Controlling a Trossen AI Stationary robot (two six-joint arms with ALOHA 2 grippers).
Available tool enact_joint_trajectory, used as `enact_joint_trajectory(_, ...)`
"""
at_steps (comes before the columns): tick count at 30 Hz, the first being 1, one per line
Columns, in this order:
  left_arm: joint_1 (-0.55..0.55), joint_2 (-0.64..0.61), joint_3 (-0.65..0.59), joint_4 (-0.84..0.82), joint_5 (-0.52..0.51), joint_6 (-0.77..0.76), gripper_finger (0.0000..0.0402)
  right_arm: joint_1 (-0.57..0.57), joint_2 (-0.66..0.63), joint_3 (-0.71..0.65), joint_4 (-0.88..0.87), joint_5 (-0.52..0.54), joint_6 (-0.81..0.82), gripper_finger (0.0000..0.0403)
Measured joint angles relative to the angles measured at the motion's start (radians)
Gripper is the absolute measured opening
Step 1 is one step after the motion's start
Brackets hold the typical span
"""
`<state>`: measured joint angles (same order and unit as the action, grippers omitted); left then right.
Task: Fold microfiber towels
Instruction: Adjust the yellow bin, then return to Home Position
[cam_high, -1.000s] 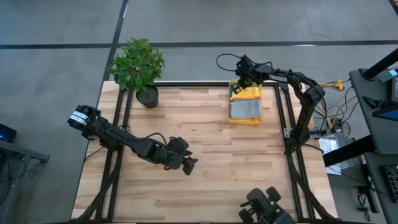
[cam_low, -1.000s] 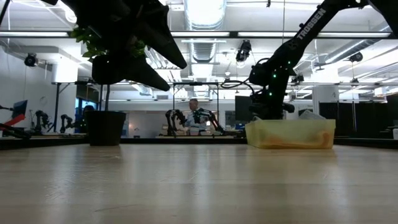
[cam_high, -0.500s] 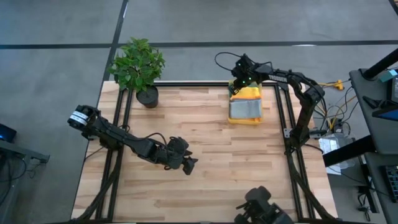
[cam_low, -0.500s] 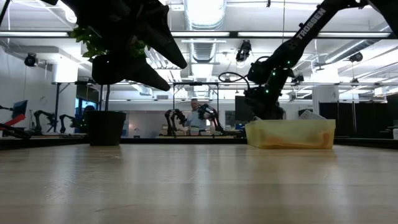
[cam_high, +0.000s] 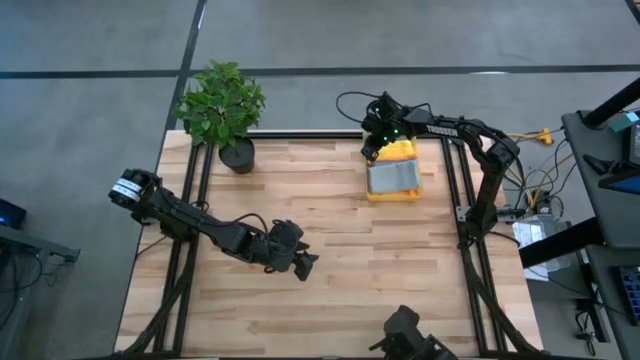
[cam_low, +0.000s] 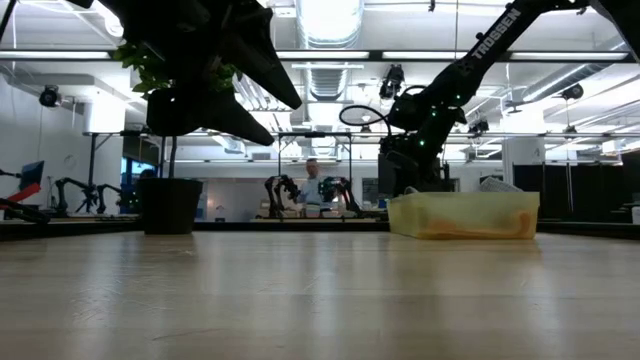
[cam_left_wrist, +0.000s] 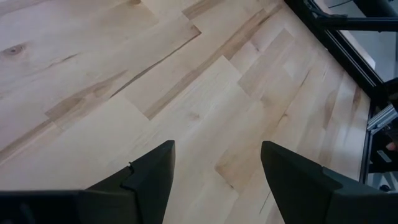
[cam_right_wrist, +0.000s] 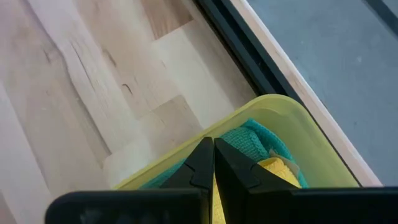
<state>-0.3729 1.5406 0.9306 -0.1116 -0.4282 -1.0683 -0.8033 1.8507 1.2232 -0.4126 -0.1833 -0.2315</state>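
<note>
High: right gripper (cam_high: 372, 140) closed, at bin (cam_high: 394, 191) far corner; grey towel (cam_high: 392, 177), yellow towel (cam_high: 401, 151) inside. Left gripper (cam_high: 308, 264) open, mid-table. Plant (cam_high: 221, 105) far left.
Low: bin (cam_low: 465, 214) right, plant pot (cam_low: 169, 205) left.
Left wrist: fingers (cam_left_wrist: 151, 177) apart over bare table (cam_left_wrist: 186, 81).
Right wrist: fingers (cam_right_wrist: 205, 160) pressed together, empty, above teal towel (cam_right_wrist: 252, 140).

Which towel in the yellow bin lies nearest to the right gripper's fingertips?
The teal towel, bunched in the bin's corner just past the right gripper; the yellow towel lies beside it, slightly farther.
</note>
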Motion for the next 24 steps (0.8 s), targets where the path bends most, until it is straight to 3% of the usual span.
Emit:
enact_joint_trajectory(11,0.0,0.0,0.0,0.007,0.0,-0.026,0.0226,0.002,-0.009,0.0,-0.012,0.032,0.059,0.0009)
enact_joint_trajectory(16,0.0,0.0,0.0,0.007,0.0,-0.026,0.0226,0.002,-0.043,0.0,-0.047,0.14,0.119,0.0009)
enact_joint_trajectory(24,0.0,0.0,0.0,0.007,0.0,0.022,0.0226,0.017,-0.256,0.0,-0.217,0.126,0.181,0.0009)
